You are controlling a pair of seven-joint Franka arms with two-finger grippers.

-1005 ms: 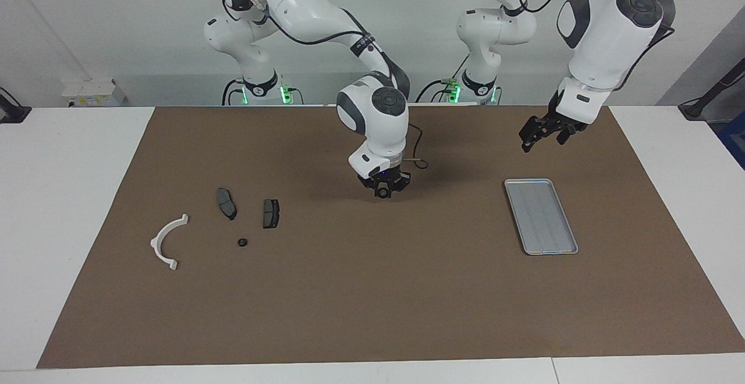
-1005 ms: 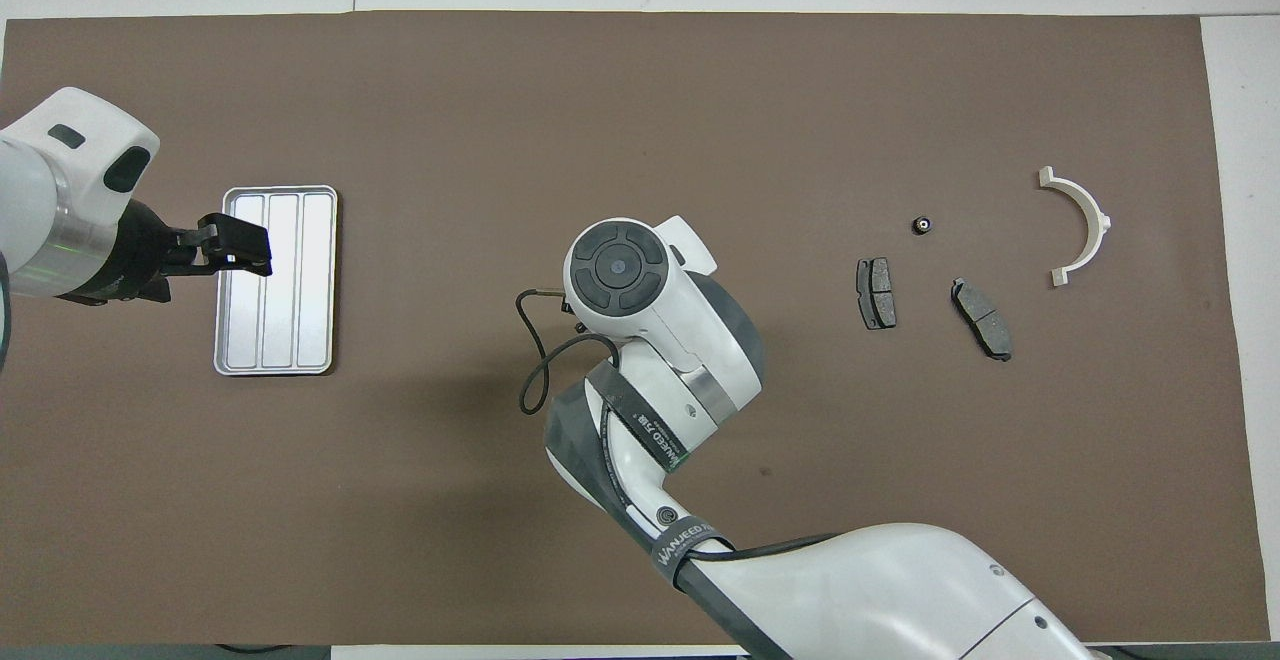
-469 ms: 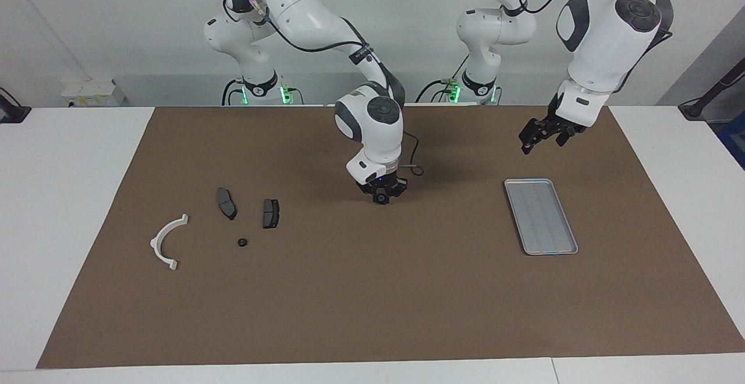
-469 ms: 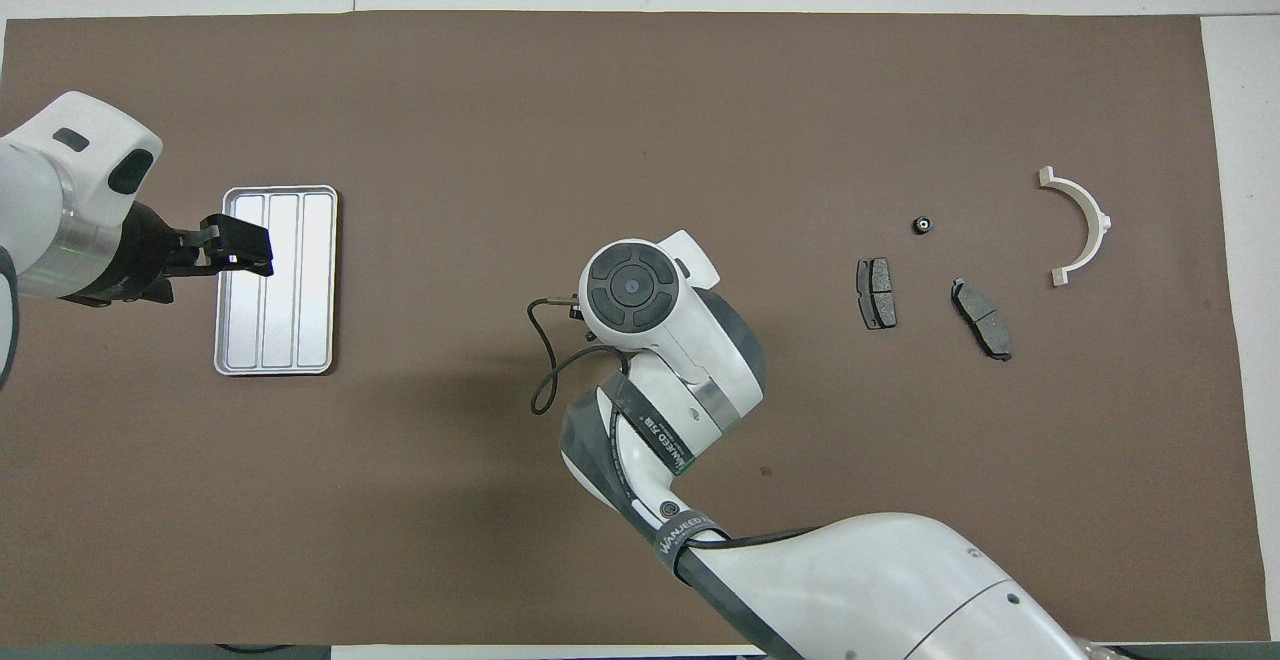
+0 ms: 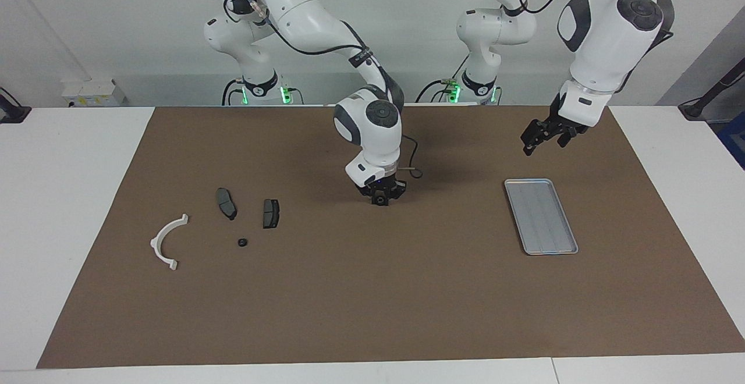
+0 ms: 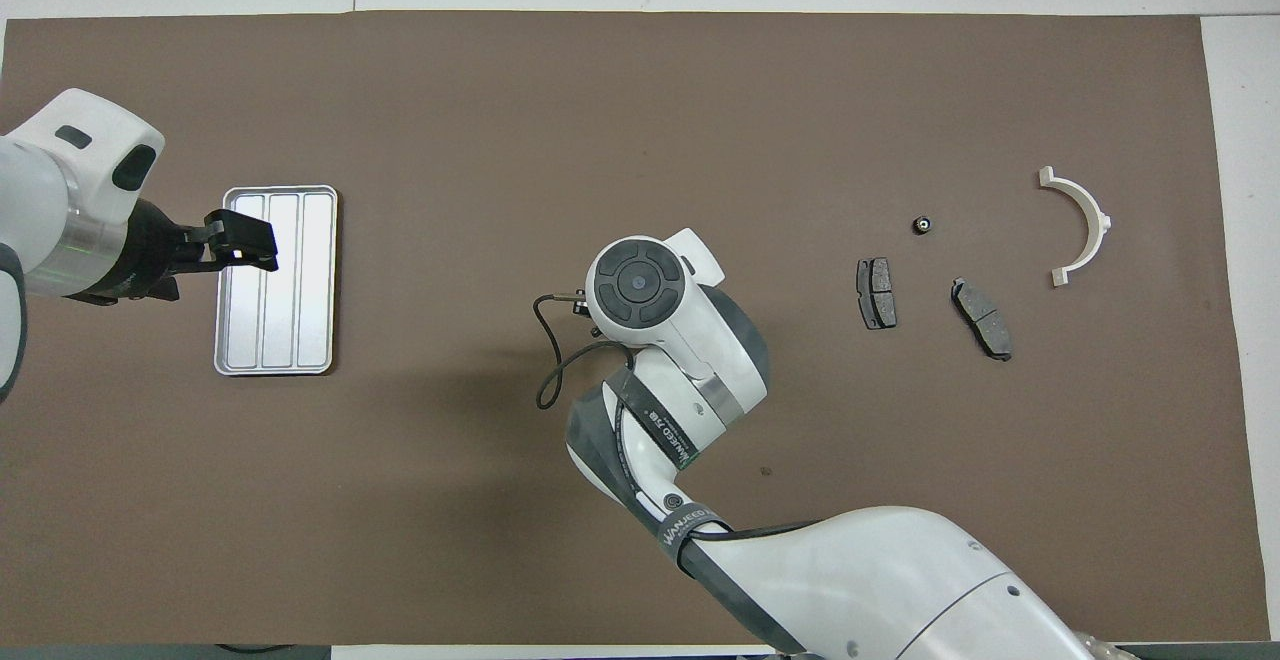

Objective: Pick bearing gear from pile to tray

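The pile lies toward the right arm's end: a white half-ring bracket (image 5: 167, 241) (image 6: 1082, 225), two dark brake pads (image 5: 226, 203) (image 5: 270, 213), and a small black ring (image 5: 242, 242) (image 6: 921, 225). The silver tray (image 5: 541, 216) (image 6: 277, 282) lies toward the left arm's end. My right gripper (image 5: 380, 199) hangs low over the middle of the mat, about half open and empty; its own wrist (image 6: 637, 283) hides it in the overhead view. My left gripper (image 5: 538, 139) (image 6: 243, 241) waits open and empty in the air by the tray's edge.
A brown mat (image 5: 372, 302) covers most of the white table. A black cable (image 6: 548, 365) loops from the right wrist. Nothing lies on the tray's ribbed floor.
My right gripper has come down closer to the mat and shifted slightly toward the pile. The left gripper has barely moved. The pile and the tray have not moved.
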